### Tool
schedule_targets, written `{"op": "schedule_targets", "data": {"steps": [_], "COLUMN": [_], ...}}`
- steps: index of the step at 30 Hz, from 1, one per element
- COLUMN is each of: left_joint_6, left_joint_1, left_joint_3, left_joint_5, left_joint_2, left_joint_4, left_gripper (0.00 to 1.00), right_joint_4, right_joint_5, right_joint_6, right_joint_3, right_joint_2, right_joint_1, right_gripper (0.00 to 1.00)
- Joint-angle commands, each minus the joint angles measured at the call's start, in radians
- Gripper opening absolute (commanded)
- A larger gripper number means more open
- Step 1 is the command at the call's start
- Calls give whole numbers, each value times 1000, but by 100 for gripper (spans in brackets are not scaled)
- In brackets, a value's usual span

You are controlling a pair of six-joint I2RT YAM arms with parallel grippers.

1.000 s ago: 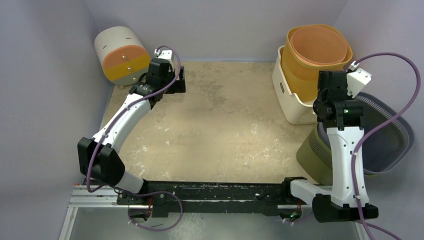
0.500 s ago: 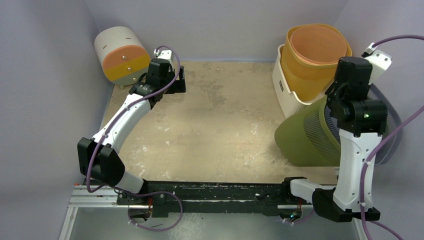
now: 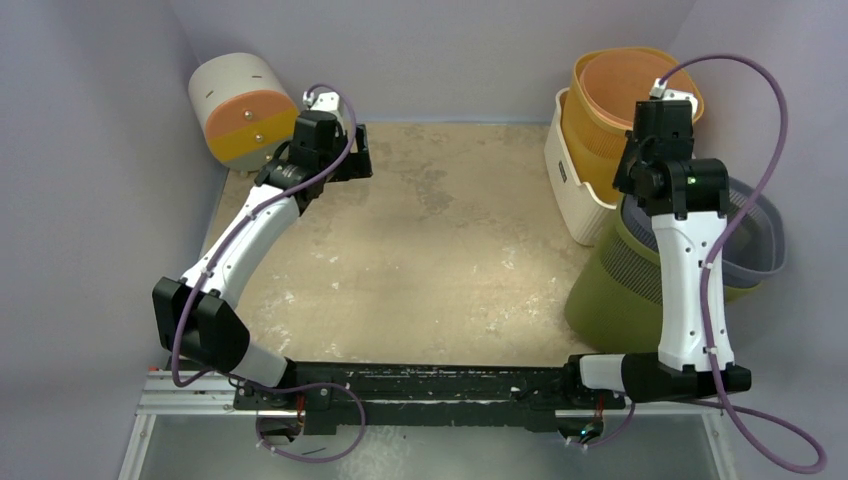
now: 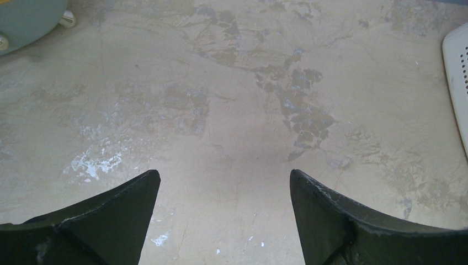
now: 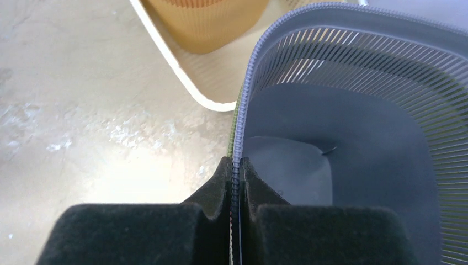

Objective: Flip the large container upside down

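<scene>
The large container [image 3: 618, 292] is an olive-green slatted basket with a grey-blue one nested inside [image 5: 353, 138]. It stands tilted at the table's right edge, its mouth [image 3: 756, 232] facing up and to the right. My right gripper [image 5: 236, 165] is shut on its back-left rim, one finger outside and one inside; in the top view the right gripper [image 3: 634, 204] sits at the rim under the wrist. My left gripper [image 4: 223, 176] is open over bare table at the back left [image 3: 358, 162], holding nothing.
A white basket [image 3: 572, 190] with an orange one [image 3: 632, 95] nested inside stands just behind the large container, close to my right wrist. A white, orange and yellow drum [image 3: 245, 112] lies at the back left corner. Walls close in on three sides.
My right arm tipped the container over to the left, then swung back toward the white basket, bringing it more upright. The left arm has barely shifted.
</scene>
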State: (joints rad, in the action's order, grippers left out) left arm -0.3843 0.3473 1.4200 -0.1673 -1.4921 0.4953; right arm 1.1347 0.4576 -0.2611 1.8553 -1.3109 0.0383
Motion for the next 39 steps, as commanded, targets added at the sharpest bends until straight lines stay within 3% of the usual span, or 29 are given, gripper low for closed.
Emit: {"op": "schedule_targets", "data": {"steps": [1, 10, 16, 21, 39], "left_joint_6": [-15, -9, -11, -14, -14], "left_joint_1": [-1, -2, -2, -1, -1], "left_joint_3": [50, 80, 94, 97, 113], "left_joint_5": [3, 22, 37, 40, 53], "left_joint_2": [27, -12, -31, -35, -62], "left_joint_4": [-15, -2, -2, -2, -5], "left_gripper": [85, 85, 85, 85, 85], "right_joint_4": [-122, 4, -55, -89, -632], "right_joint_5": [-25, -142, -144, -106, -75], "right_joint_6": [4, -13, -7, 33, 184], "right_joint_3": [-5, 385, 326, 494, 417], "right_joint_2": [74, 10, 76, 58, 268], "right_joint_1": [17, 19, 20, 18, 18], "right_gripper": [0, 0, 0, 0, 0]}}
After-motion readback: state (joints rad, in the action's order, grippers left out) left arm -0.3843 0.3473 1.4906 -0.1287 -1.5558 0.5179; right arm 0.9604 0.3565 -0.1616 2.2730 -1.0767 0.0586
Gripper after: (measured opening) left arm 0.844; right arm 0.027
